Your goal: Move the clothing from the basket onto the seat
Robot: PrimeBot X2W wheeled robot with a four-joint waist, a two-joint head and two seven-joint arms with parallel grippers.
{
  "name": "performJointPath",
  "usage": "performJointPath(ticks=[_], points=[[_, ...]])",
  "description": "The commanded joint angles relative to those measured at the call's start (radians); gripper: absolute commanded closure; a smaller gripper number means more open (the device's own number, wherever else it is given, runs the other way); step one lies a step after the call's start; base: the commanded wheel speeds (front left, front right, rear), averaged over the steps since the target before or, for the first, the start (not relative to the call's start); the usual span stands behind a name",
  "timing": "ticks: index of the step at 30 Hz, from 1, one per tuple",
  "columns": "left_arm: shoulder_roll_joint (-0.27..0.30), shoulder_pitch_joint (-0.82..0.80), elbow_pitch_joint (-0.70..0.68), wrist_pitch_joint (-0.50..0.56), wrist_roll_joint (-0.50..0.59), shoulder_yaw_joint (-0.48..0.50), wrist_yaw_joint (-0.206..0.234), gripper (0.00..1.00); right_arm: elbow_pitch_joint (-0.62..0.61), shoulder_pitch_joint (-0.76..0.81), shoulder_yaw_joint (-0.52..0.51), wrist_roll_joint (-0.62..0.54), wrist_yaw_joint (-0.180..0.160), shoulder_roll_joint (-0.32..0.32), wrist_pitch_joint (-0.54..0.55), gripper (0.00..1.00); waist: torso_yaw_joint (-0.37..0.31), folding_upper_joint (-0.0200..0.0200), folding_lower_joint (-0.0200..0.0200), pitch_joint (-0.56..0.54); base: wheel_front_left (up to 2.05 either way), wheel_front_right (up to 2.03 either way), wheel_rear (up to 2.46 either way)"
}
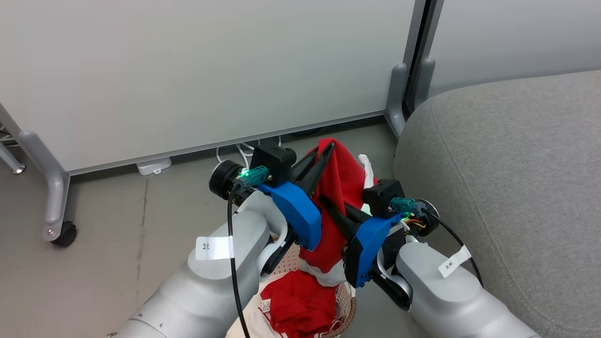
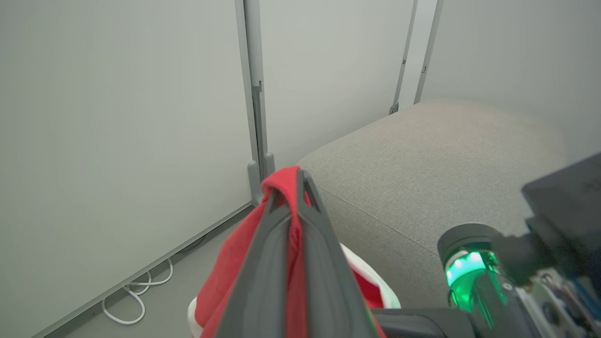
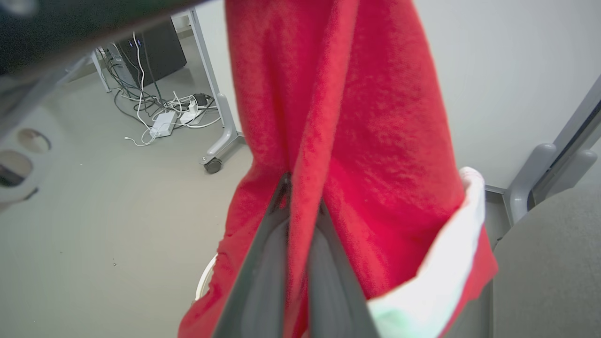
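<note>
Clothing (image 1: pixel 347 178) hangs over basket (image 1: pixel 351 310), clamped in left gripper (image 1: pixel 330 149) and right gripper (image 1: pixel 328 204) fingers. Seat (image 1: pixel 507 188) lies right, nearer the right gripper.

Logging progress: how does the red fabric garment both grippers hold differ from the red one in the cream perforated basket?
The held red fabric garment hangs draped, pinched by the left gripper and right gripper; the second red fabric garment lies crumpled, ungripped. The held one is above the basket; the second sits inside. Both: red with white trim.
</note>
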Motion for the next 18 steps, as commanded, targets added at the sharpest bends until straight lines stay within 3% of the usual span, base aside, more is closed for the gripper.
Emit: performJointPath(ticks=[1, 14, 15, 17, 18], points=[[0.0, -0.012, 0.004, -0.004, -0.004, -0.001, 0.004, 1.0, 0.007, -0.016, 0.008, 0.009, 0.0, -0.001, -0.008, 1.0, -0.003, -0.0001, 0.0, -0.002, 0.0, 0.0, 0.0], [0.0, -0.015, 0.032, -0.01, -0.019, -0.005, 0.018, 0.98, 0.04, -0.041, 0.066, 0.078, 0.0, -0.001, -0.037, 1.0, -0.018, -0.0001, 0.0, -0.007, 0.0, 0.0, 0.0], [0.0, -0.013, 0.034, -0.01, -0.02, -0.003, 0.02, 0.69, 0.041, -0.042, 0.069, 0.081, 0.0, -0.001, -0.038, 1.0, -0.019, -0.0001, 0.0, -0.007, 0.0, 0.0, 0.0], [0.0, -0.01, 0.036, -0.01, -0.021, 0.004, 0.023, 0.44, 0.042, -0.047, 0.074, 0.086, 0.0, -0.001, -0.041, 1.0, -0.021, -0.0001, 0.0, -0.006, 0.0, 0.0, 0.0], [0.0, -0.007, 0.039, -0.011, -0.019, 0.007, 0.022, 0.27, 0.042, -0.05, 0.075, 0.088, 0.0, -0.001, -0.042, 1.0, -0.022, -0.0001, 0.0, -0.005, 0.0, 0.0, 0.0]])
